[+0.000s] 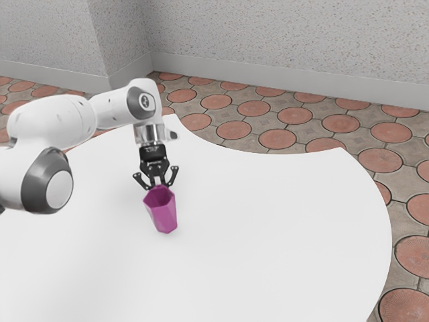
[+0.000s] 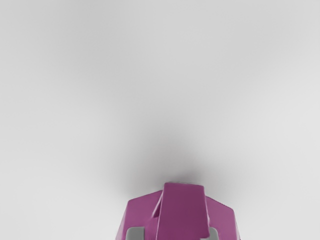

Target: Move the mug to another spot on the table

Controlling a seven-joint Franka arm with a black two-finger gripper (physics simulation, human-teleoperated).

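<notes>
White arm [image 1: 60, 134] enters from exterior view's left. Black gripper [image 1: 156, 182] sits directly above magenta mug [image 1: 161, 211], at rim level; wide or clamped: cannot tell. Mug slightly tilted, on or just over white table [image 1: 288, 221], left of table's middle. Wrist view: handle [image 2: 183, 207] just under hand. Judgement: approach done; carry and set-down remain, table toward exterior view's right offers placement room.

A white table [image 1: 281, 235] with a curved edge stands on a floor [image 1: 295, 127] of reddish-brown round tiles set in grey-beige joints, running back to pale grey speckled walls [image 1: 268, 33] that meet at a corner, a light baseboard [image 1: 131, 67] along their foot, under soft even light.
</notes>
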